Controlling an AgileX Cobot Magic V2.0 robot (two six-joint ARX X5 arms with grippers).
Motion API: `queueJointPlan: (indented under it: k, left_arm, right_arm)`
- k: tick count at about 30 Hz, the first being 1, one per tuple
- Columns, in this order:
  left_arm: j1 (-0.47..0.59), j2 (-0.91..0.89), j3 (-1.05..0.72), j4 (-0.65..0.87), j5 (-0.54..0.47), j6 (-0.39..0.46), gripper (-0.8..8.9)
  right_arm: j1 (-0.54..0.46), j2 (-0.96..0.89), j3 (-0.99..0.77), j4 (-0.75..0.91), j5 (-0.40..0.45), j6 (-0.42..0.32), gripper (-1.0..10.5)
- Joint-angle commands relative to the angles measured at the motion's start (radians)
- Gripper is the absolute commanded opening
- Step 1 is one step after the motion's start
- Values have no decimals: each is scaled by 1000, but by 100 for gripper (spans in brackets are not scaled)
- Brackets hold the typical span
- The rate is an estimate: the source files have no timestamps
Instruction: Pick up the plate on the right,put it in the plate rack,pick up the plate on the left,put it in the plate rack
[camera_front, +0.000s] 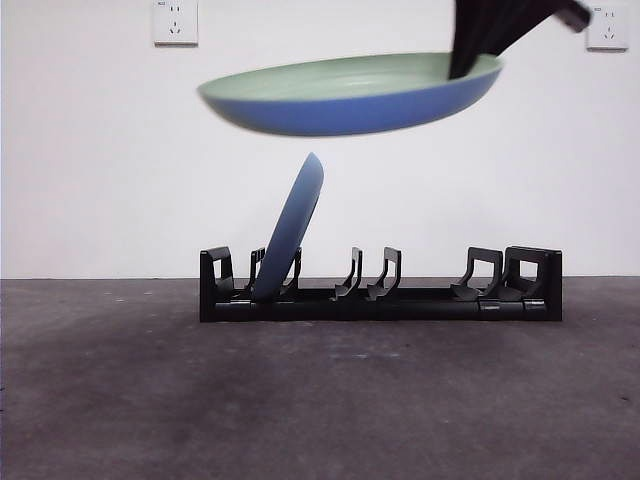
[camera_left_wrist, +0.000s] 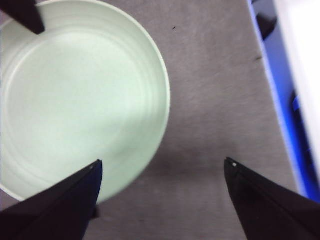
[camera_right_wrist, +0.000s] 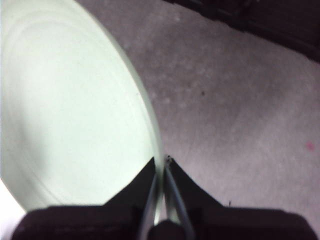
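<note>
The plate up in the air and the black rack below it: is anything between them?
Front view: only the racked plate; its top edge rises toward the held plate.

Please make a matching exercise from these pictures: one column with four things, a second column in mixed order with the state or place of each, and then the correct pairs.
Things:
1. raised plate
2. racked plate
3. left gripper
4. right gripper

States:
A. open, holding nothing
B. leaning in a slot near one end of the plate rack
C. held in the air above the rack, nearly level
D. shut on a plate's rim

Pairs: 1-C, 2-B, 3-A, 4-D
</note>
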Motion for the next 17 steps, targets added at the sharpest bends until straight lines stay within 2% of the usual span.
queueJointPlan:
  k: [1,10,13,15,17]
  left_arm:
    - [-34,60,-1,38,-77,66,414]
    - [-49,172,-1,96,-194,77,386]
    - [-49,174,-1,96,-196,77,200]
    - [-49,174,-1,95,-195,77,148]
    - [-49,174,-1,93,-195,76,148]
  right_arm:
    - [-8,-16,-7,-15,-24,-15,-12]
    - [-11,-43,-7,-50,-64,-15,-12]
    - [-11,-44,-7,-50,-105,-14,-12]
    - [-11,-44,-7,-50,-136,-14,-12]
    - [-11,-44,-7,-49,-153,-14,-12]
